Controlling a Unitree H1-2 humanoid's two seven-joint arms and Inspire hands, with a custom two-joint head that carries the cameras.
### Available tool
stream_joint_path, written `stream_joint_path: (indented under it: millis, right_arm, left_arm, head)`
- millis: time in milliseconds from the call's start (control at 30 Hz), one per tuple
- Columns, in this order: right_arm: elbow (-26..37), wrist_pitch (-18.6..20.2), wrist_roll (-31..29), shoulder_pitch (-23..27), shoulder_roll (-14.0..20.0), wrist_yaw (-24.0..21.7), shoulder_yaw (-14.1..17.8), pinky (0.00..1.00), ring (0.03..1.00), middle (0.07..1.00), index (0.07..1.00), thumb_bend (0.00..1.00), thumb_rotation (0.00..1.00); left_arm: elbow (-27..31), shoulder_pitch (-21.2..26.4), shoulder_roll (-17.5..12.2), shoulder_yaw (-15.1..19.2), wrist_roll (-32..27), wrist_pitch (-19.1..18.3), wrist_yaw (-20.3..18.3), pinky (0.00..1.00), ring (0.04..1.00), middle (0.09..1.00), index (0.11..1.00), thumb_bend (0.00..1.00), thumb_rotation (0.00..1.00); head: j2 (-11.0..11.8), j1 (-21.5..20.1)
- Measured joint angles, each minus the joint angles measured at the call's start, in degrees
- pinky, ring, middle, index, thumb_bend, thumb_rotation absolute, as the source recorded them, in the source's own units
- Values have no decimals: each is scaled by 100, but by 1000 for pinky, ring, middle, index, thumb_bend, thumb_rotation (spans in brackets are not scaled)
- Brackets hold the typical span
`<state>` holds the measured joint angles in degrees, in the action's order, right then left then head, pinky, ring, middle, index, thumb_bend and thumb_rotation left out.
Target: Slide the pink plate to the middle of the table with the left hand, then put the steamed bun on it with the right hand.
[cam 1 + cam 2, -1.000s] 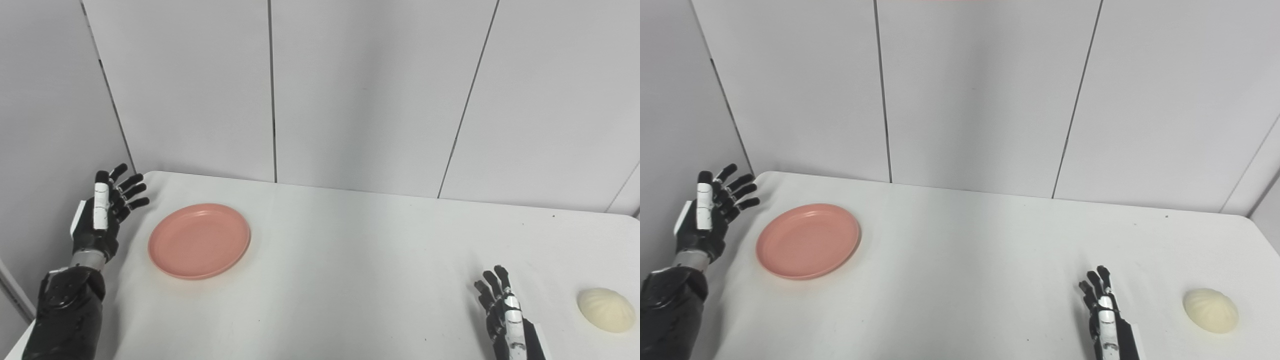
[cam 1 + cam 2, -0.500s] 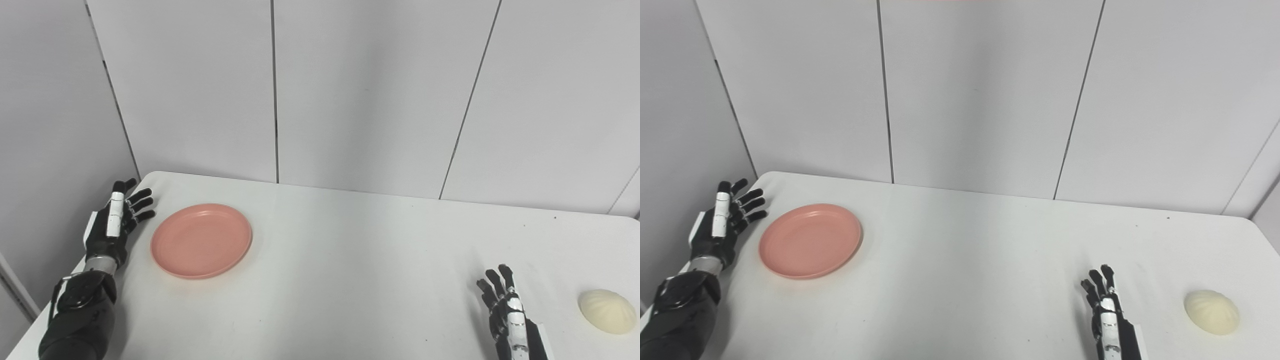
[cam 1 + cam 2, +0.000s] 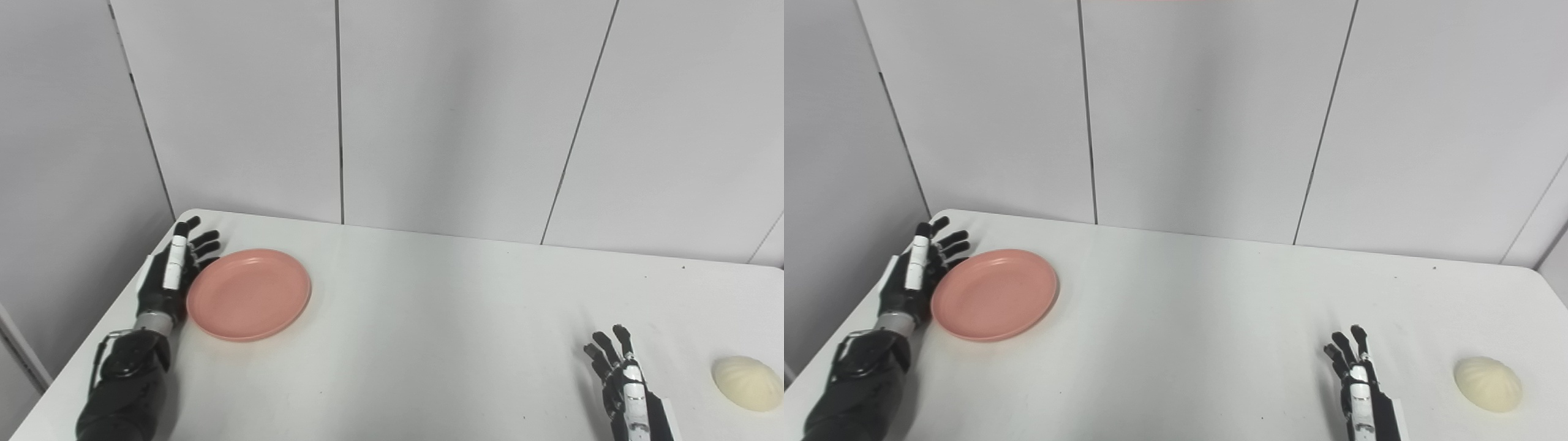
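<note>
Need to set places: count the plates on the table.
1. The pink plate lies at the table's left end, beside the open left hand. Nothing hides another.

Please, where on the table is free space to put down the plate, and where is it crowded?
The wide middle of the table is bare, between the pink plate and the right hand. It is tight at the left edge, where the left hand is against the plate, and between the right hand and the steamed bun.

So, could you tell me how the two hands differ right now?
The left hand sits at the pink plate's left rim, far side of the table; the right hand waits near the front edge, clearly apart from the steamed bun. The left arm shows to its forearm, the right barely. Both hands are open, holding nothing.
</note>
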<state>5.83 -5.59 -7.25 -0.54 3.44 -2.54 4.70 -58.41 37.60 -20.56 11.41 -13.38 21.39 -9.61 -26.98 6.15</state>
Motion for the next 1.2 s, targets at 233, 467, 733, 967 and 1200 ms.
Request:
stream_joint_path:
  millis: [233, 467, 733, 967, 1200]
  right_arm:
    - [40, 10, 79, -24, -37, 13, -60, 969, 889, 909, 971, 755, 985]
    - [85, 134, 83, -49, -86, 34, -74, 969, 887, 907, 972, 757, 984]
    - [122, 247, 98, -75, -116, 62, -90, 956, 884, 903, 972, 768, 977]
    - [148, 270, 162, -95, -140, 98, -128, 928, 867, 887, 960, 764, 976]
    - [182, 279, 209, -118, -202, 135, -168, 928, 865, 884, 952, 808, 970]
  left_arm:
    - [384, -127, 48, -170, 12, -258, -84, 699, 794, 778, 892, 1000, 932]
    - [582, -195, 119, -275, 14, -383, -86, 653, 785, 788, 881, 1000, 928]
    - [648, -202, 218, -382, 12, -404, -99, 679, 797, 801, 871, 1000, 913]
    - [718, -180, 419, -468, 13, -408, -98, 672, 788, 793, 871, 1000, 913]
    - [717, -109, 637, -545, 13, -407, -94, 689, 807, 805, 881, 1000, 898]
  head:
    - [-35, -53]
    - [-70, -70]
    - [-88, -70]
    - [-105, -158]
    - [-141, -211]
